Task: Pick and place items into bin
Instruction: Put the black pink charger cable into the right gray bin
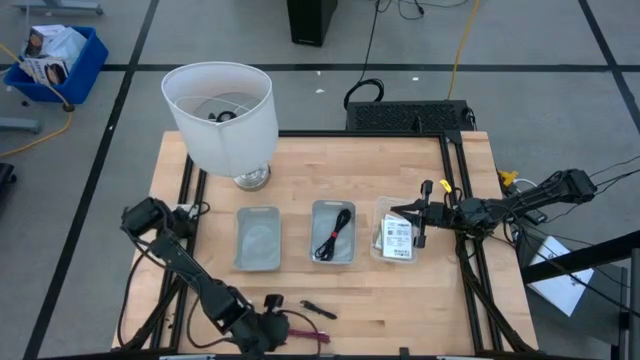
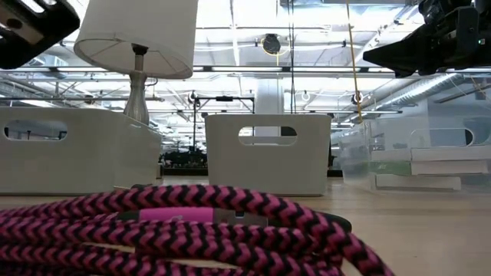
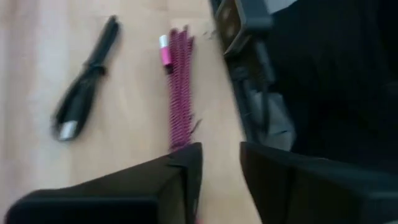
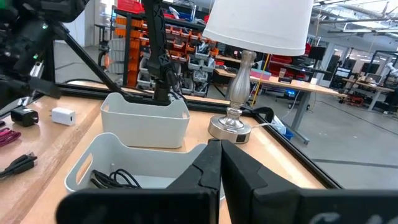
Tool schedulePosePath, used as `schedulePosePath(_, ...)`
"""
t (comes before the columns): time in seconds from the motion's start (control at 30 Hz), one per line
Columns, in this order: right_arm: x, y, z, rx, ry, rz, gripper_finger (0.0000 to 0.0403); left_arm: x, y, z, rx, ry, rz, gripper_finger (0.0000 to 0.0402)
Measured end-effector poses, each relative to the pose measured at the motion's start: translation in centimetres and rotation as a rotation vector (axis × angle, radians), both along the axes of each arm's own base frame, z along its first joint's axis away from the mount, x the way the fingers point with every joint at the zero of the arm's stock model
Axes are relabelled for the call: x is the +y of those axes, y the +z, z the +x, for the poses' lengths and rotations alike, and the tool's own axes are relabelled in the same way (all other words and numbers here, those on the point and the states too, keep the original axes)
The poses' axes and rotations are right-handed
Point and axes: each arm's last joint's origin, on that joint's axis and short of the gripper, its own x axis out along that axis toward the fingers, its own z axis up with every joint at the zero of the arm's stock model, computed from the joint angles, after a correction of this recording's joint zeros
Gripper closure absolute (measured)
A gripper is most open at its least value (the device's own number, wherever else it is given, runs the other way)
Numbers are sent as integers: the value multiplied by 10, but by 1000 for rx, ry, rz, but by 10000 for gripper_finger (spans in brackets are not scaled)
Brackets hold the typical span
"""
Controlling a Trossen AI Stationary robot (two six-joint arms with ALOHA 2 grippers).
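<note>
Red-magenta braided cable (image 1: 303, 331) coiled on the wooden table (image 1: 440, 300) near its front edge, just beside the narrowly parted left gripper (image 1: 268, 330); right gripper (image 1: 417, 216), fingers together, above the clear packet-filled bin (image 1: 396, 237).

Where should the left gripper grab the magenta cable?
Grip the magenta cable across the middle of its folded bundle, coming straight down from above. It lies flat on the table as a narrow bunch of strands, so fingers either side of its width should catch them all. The left gripper, open, hangs at its end.
</note>
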Motion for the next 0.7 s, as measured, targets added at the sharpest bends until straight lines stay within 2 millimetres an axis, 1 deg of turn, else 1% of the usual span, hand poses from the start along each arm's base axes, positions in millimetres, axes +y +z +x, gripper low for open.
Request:
schedulePosePath(0.07,0,0,0,0,0,1,399,-3,-1,2,-14,-6,-31,255)
schedulePosePath(0.13,0,0,0,0,0,1,399,-6,-2,2,-26,-33,-25,225)
schedulePosePath(0.23,0,0,0,0,0,0,399,-4,-12,0,-15,-65,67,188)
schedulePosePath(0.33,0,0,0,0,0,1,399,-2,-20,0,-15,-88,151,166)
schedulePosePath(0.47,0,0,0,0,0,4,399,0,-36,3,6,-101,230,159)
schedulePosePath(0.57,0,0,0,0,0,4,399,-1,-49,4,41,-107,229,165)
schedulePosePath(0.7,0,0,0,0,0,3,399,-3,-59,5,64,-116,229,180)
